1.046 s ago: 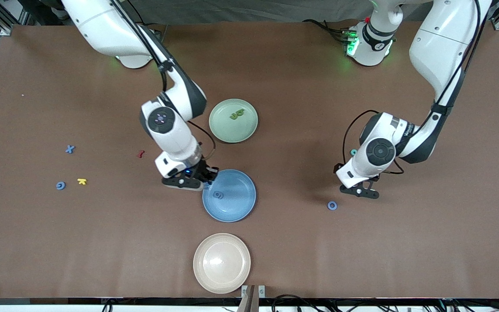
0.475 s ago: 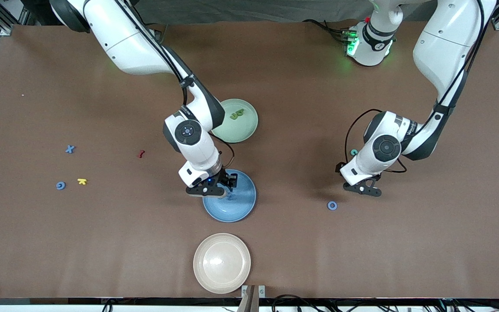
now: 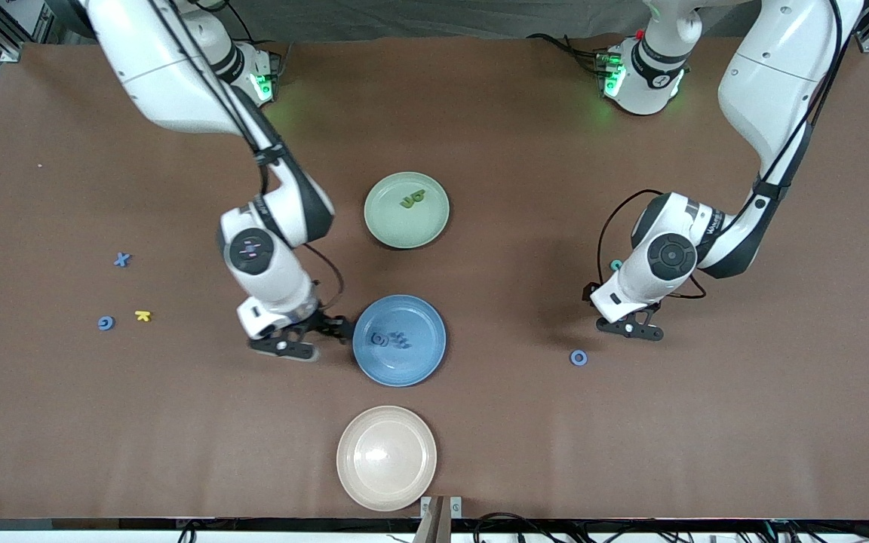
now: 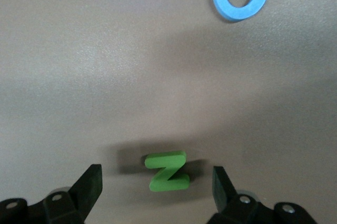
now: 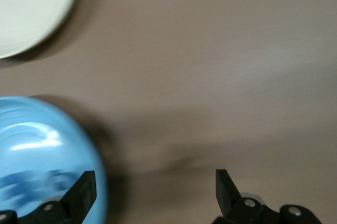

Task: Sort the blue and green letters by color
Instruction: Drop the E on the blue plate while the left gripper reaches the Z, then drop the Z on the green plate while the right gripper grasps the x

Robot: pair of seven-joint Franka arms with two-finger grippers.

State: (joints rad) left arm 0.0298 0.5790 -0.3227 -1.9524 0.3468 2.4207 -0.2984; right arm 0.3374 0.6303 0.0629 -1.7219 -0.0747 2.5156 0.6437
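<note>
Right gripper (image 3: 327,332): fingers spread, nothing held, beside blue plate (image 3: 423,366) holding two blue letters (image 3: 390,340). Green letters (image 3: 412,199) lie on green plate (image 3: 393,226). Left gripper (image 4: 157,188): spread wide, empty, over green Z (image 4: 167,171); blue O (image 3: 578,357) near.

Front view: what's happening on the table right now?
Two arms are sorting foam letters onto plates. The right gripper is open and empty beside the blue plate, which holds two blue letters. The left gripper hangs open over a green Z, with a blue O on the table beside it. The green plate holds green letters; the cream plate holds nothing. A blue X, another blue letter and a yellow one lie toward the right arm's end.
</note>
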